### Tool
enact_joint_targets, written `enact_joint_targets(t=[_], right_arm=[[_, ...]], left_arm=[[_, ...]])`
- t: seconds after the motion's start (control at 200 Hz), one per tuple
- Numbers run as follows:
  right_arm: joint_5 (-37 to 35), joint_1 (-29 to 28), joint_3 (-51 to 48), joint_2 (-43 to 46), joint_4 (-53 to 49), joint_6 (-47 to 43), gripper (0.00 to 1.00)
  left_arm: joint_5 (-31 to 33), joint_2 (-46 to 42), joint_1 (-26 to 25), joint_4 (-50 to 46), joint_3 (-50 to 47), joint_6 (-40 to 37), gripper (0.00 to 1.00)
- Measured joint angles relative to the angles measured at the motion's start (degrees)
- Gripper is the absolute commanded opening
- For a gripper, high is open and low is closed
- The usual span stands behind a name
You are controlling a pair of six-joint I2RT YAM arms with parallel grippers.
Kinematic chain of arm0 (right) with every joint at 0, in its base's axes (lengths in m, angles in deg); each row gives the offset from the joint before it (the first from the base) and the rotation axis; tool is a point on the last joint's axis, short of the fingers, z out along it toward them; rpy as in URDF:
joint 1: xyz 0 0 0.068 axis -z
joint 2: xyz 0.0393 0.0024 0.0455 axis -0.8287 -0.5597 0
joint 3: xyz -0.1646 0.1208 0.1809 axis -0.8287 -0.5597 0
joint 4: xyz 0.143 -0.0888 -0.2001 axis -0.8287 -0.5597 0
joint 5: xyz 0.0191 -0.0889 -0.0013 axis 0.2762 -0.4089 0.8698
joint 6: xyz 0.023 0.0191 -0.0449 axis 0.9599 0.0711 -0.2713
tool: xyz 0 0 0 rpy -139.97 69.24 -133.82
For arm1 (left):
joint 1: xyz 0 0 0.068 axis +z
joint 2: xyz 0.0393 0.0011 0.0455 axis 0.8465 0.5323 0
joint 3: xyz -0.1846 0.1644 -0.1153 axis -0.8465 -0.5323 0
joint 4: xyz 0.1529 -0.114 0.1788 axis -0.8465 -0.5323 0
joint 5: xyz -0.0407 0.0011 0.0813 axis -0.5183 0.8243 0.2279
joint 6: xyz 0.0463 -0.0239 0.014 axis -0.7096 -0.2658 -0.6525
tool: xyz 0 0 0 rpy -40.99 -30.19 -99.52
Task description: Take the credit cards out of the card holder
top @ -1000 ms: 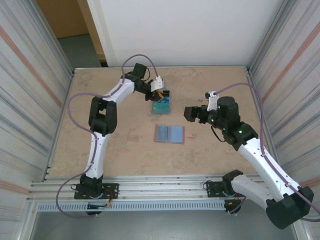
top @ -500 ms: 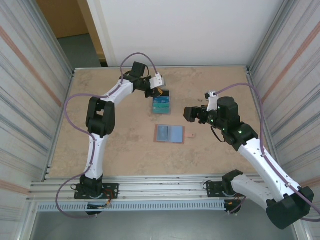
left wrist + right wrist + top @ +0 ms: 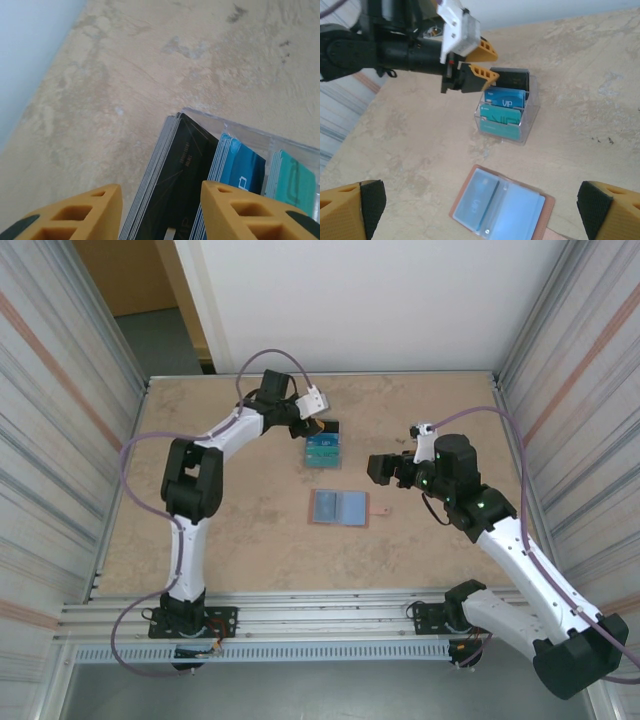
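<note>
While stretched forward, left gripper (image 3: 495, 64) (jaws parted) hovers by credit cards (image 3: 505, 97).

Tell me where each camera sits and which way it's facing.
Top external: above and behind the bases, looking down on the table; both arms, left gripper and right gripper show.
Left wrist: on the left arm, looking down on credit cards in the clear box; own yellow fingers frame them.
Right wrist: on the right arm, facing left across the open card holder; own fingertips at bottom corners.
Shared: both wrist views see the clear box.
</note>
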Motion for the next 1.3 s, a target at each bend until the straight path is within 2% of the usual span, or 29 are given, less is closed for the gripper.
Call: enact_joint_targets(t=[0.065,0.12,0.21,0.281,0.536,0.772,1.037,1.298], right_arm=[[-0.70,-0.79,0.00,-0.20,-0.20,0.22,0.93],[-1.97,-1.92,0.02,-0.72,-0.72,0.68,0.91],[-5.40,-4.46,0.02,-2.21,-2.40,1.18,0.86],[-8.39,-7.04,0.31,-4.46,-3.93,1.46,0.82],[-17.86,-16.63,4.48,-16.24,-9.25,4.00,0.75],[-20.28,-22.56,8.72,-28.41,-10.40,6.58,0.72],[-19.17,-24.52,17.42,-42.97,-11.82,8.04,0.69],[-17.79,-24.92,23.17,-52.37,-13.55,8.41,0.70]], left_arm=[[2.54,-4.61,0.00,2.40,-3.63,3.85,0.66],[4.76,-8.92,0.00,3.98,-6.36,6.86,0.68],[9.31,-16.17,0.00,7.63,-11.61,13.33,0.88],[12.70,-22.03,0.00,10.05,-16.70,18.60,0.98],[21.73,-39.12,0.00,15.72,-38.75,38.03,0.99],[28.55,-52.85,0.00,15.82,-55.06,51.34,0.99],[37.83,-65.18,0.00,13.70,-65.70,58.03,0.99],[43.43,-70.75,0.17,11.82,-69.81,59.71,0.99]])
